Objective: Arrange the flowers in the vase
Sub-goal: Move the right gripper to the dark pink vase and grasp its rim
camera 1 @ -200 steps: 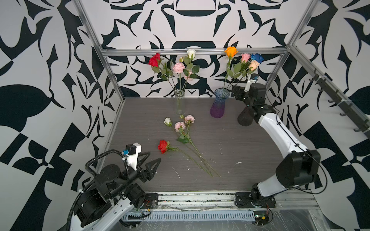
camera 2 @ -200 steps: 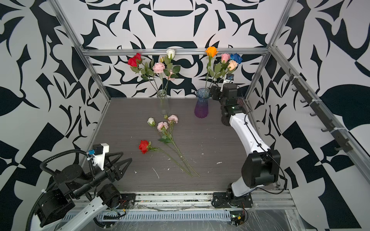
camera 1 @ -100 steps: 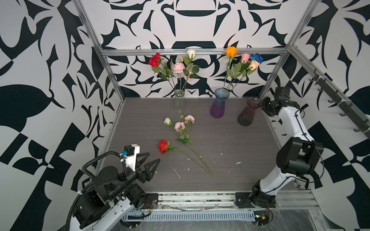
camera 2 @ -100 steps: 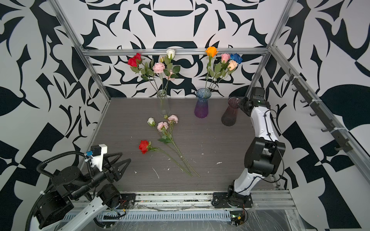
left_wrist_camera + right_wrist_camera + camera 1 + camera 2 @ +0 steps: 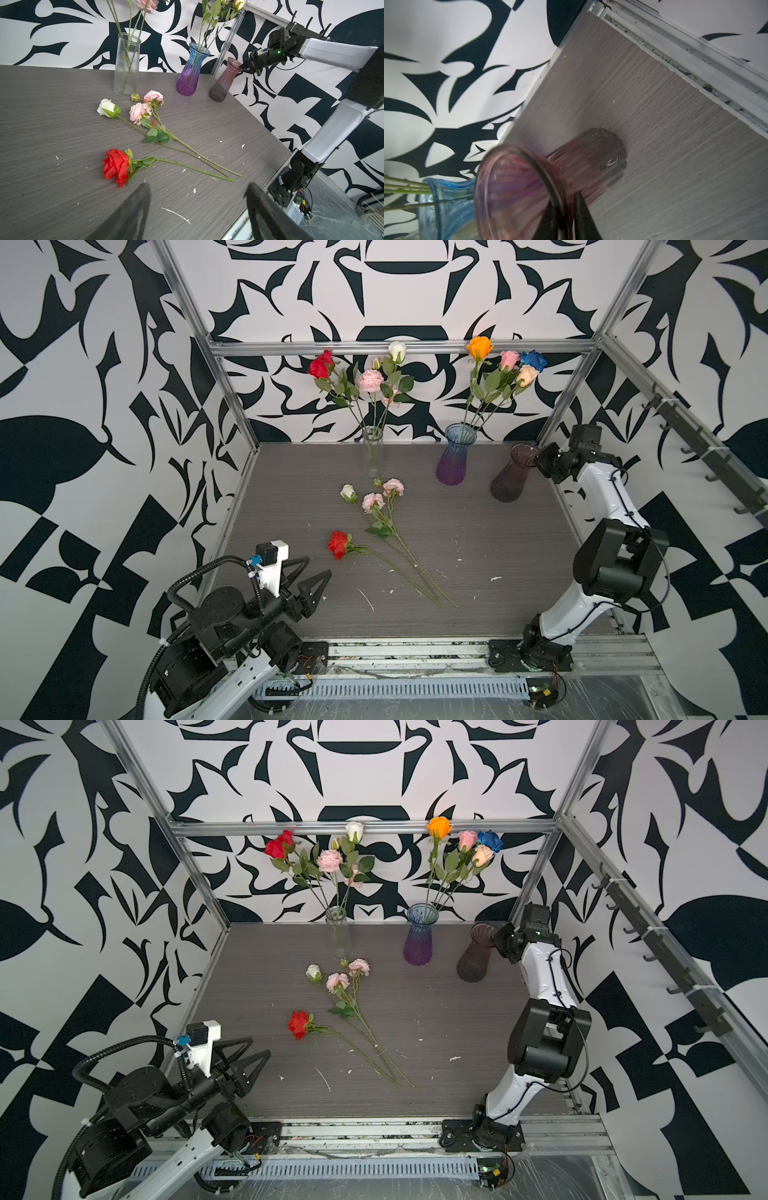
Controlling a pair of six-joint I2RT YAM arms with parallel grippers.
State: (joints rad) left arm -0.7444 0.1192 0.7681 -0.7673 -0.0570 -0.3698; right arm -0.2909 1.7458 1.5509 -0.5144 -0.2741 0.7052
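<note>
Right wrist view: the right gripper, newly arrived, now pinches the rim of the empty plum vase, probably to move it. Loose flowers lie front-left of that vase, and the left gripper holds its fingers apart.

Right gripper sits at the plum vase rim — flowers lie loose.
</note>
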